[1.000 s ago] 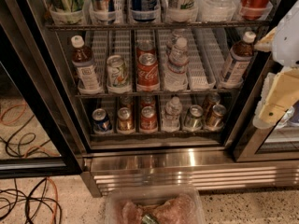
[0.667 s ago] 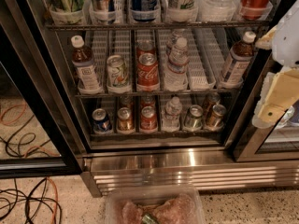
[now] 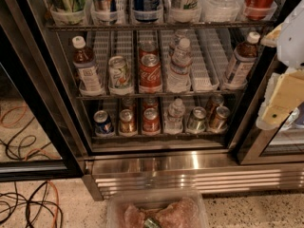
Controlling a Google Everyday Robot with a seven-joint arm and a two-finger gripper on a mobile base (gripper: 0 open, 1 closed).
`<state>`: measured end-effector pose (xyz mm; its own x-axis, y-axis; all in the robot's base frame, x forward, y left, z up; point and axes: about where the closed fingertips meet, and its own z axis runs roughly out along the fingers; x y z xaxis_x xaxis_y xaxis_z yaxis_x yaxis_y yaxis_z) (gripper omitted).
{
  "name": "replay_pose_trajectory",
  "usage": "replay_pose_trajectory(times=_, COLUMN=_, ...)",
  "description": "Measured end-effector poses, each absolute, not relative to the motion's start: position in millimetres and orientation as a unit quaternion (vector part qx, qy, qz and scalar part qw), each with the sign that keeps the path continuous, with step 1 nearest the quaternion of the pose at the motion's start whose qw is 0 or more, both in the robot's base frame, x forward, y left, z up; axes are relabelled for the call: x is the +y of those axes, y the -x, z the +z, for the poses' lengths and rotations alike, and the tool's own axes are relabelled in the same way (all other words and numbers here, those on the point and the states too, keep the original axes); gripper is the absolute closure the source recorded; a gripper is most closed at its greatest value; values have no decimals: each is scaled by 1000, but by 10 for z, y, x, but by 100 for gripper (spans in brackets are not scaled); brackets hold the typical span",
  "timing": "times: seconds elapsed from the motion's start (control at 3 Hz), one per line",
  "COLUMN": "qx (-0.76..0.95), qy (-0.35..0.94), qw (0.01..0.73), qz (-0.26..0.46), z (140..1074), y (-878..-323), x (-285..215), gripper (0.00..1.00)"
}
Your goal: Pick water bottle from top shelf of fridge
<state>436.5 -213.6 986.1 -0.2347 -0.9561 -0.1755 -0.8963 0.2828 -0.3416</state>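
Nothing moved | gripper (image 3: 284,101) at right edge, grip unclear | water bottle (image 3: 222,3) clear, ribbed, on top shelf (image 3: 156,26)

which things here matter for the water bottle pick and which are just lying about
For the job:
large clear ribbed plastic water bottle
top shelf, the highest wire rack
black-framed glass-door fridge
gripper at the right edge, beside the fridge

Just there:
red cola can
small white-capped labelled bottle
floor cables
clear plastic tub

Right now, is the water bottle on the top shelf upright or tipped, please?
Upright: the water bottle stands vertical, ribs level, on the top shelf; cap out of frame. The gripper is at the right edge.
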Motion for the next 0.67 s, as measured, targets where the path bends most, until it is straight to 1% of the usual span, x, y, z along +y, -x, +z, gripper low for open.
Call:
replay_pose_trajectory(times=0.33, qx=778, qy=594, qw=181, qz=-92, z=9888, y=-4375, x=-2134, gripper=0)
replay_pose_trajectory(times=0.67, qx=765, qy=598, qw=207, qz=-119, z=10047, y=-4416, x=-2099, gripper=0)
